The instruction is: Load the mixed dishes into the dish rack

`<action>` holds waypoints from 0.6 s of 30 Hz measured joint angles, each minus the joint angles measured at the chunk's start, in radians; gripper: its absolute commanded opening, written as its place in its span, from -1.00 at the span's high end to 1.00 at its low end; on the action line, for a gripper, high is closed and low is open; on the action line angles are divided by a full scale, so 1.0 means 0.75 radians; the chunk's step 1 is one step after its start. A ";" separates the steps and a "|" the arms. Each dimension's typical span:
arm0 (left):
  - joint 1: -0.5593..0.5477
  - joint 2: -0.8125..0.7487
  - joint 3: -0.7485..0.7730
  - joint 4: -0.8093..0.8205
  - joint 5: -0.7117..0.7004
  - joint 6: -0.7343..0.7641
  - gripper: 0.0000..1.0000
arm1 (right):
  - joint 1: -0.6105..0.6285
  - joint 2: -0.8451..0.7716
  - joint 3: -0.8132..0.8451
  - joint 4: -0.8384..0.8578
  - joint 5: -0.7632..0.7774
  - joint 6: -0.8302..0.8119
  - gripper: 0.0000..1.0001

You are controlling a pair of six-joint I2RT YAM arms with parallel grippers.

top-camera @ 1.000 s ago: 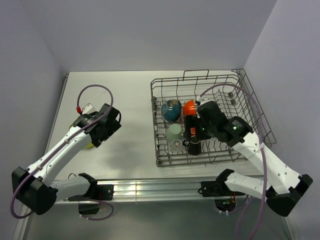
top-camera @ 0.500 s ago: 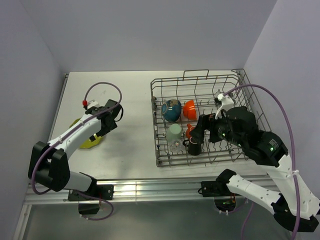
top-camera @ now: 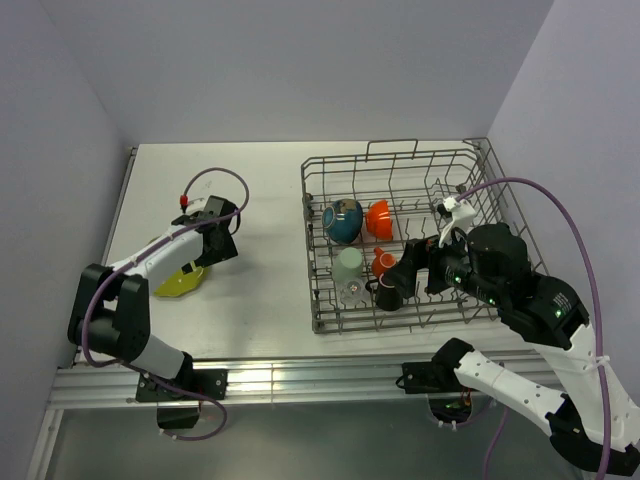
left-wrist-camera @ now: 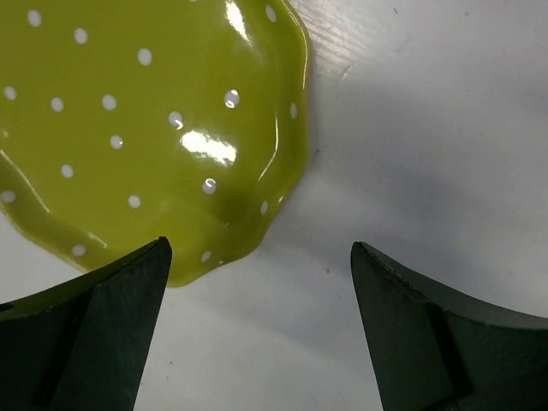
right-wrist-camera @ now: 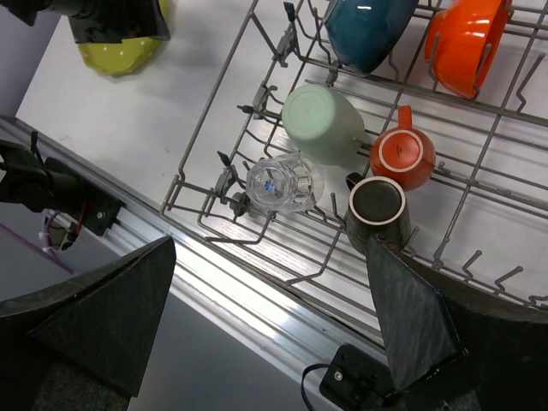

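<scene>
Left wrist: left jaws gape empty over the flat yellow-green plate (left-wrist-camera: pixel 145 128); pinching its rim could skid it.

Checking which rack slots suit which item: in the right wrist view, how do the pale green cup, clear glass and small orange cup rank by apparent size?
1. pale green cup: clearly largest.
2. clear glass and small orange cup: these look about alike, so I would not rank them.
</scene>
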 measured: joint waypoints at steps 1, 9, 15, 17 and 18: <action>0.010 0.022 -0.006 0.018 0.020 0.020 -0.84 | 0.000 -0.004 -0.002 0.000 0.000 -0.004 -0.99; 0.112 0.211 0.020 0.127 0.108 0.097 -0.79 | 0.002 -0.032 -0.024 0.002 0.006 -0.024 -0.99; 0.164 0.348 0.165 0.158 0.170 0.100 -0.69 | 0.002 -0.031 -0.046 0.004 0.011 -0.034 -0.99; 0.190 0.425 0.263 0.110 0.171 0.087 -0.66 | 0.002 -0.031 -0.046 0.005 0.011 -0.035 -0.99; 0.200 0.464 0.317 0.087 0.168 0.080 -0.66 | 0.002 -0.031 -0.046 0.005 0.011 -0.036 -0.99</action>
